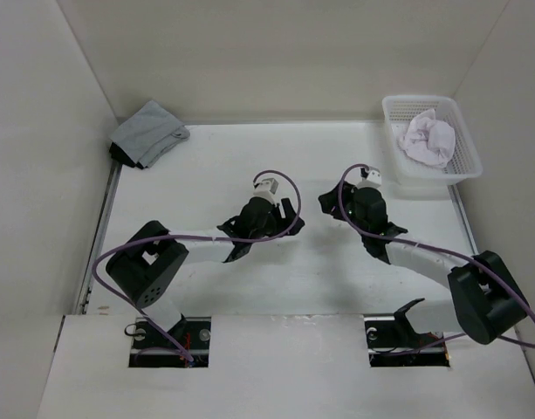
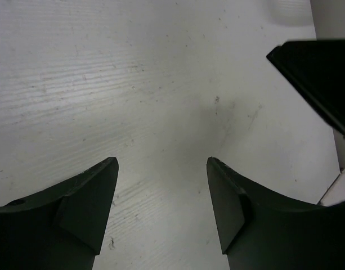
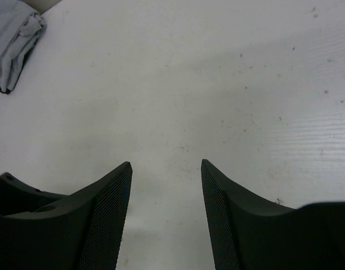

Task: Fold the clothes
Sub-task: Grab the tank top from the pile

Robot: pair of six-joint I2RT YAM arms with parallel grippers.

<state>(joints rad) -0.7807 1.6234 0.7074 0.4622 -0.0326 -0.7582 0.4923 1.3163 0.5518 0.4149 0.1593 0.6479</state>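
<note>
Both arms are hovering over the middle of the table point(image 1: 250, 157). The left gripper point(image 2: 162, 163) is gaping wide and holding nothing. The right gripper point(image 3: 166, 164) is also standing open and empty. The clothes point(image 1: 428, 140), a crumpled white bundle, are sitting in the basket point(image 1: 424, 179) at 2 o'clock. The grey garment point(image 1: 147, 133) at 10 o'clock isn't the target. Likely best: the right arm reaching in, pinching a top fold, lifting clear of the rim and spreading it flat mid-table.

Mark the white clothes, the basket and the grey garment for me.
white clothes point(image 1: 427, 140), top view, middle of the crumpled bundle
basket point(image 1: 465, 140), top view, its right-hand wall
grey garment point(image 1: 149, 131), top view, middle of its upper face
</note>
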